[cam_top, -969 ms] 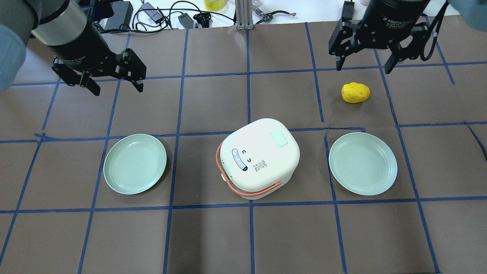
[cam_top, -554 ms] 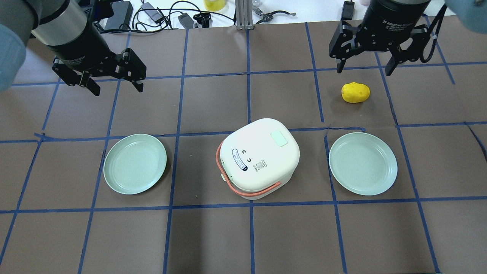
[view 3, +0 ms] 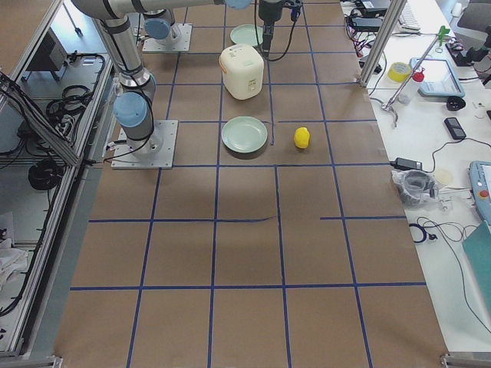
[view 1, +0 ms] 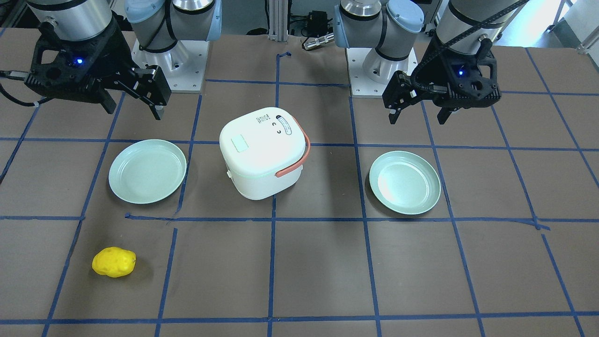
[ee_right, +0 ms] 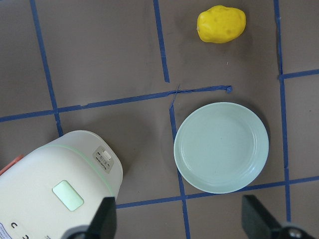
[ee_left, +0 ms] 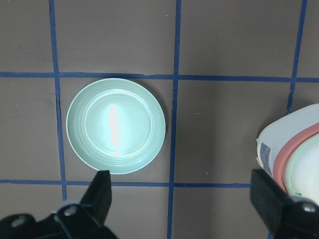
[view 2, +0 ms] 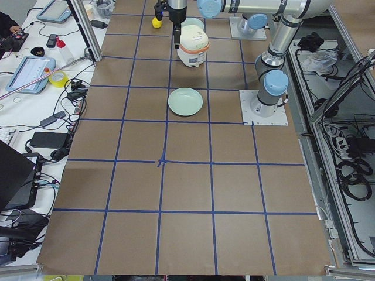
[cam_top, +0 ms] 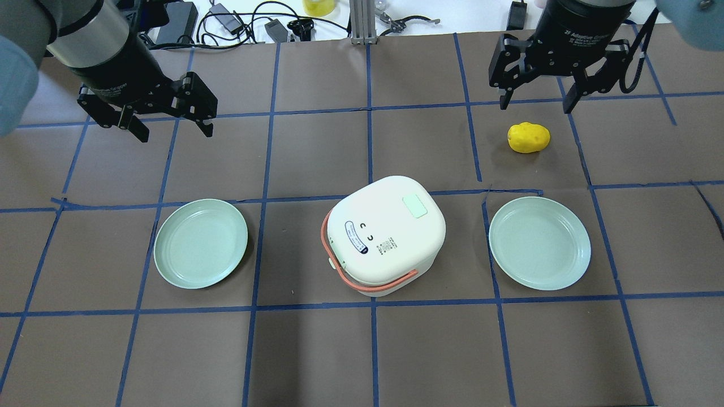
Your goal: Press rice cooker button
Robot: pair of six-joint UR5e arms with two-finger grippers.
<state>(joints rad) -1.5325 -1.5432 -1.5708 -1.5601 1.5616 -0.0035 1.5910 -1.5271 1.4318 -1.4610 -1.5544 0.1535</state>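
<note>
The white rice cooker (cam_top: 386, 234) with an orange handle stands at the table's middle, lid shut. A pale green button panel (cam_top: 414, 206) sits on its lid, and a small white latch (ee_right: 103, 160) is on its front wall. My left gripper (cam_top: 175, 133) is open and empty, hovering far left of the cooker. My right gripper (cam_top: 534, 106) is open and empty, hovering at the far right, just beyond a yellow potato (cam_top: 528, 137). Both wrist views look down between open fingers (ee_left: 101, 191) (ee_right: 105, 215).
Two pale green plates flank the cooker, one on its left (cam_top: 201, 243) and one on its right (cam_top: 539, 243). The potato also shows in the front view (view 1: 113, 262). Cables and tools lie beyond the table's far edge (cam_top: 254, 22).
My right gripper has begun to close a little above the potato. The left arm, the cooker and the plates have not moved.
</note>
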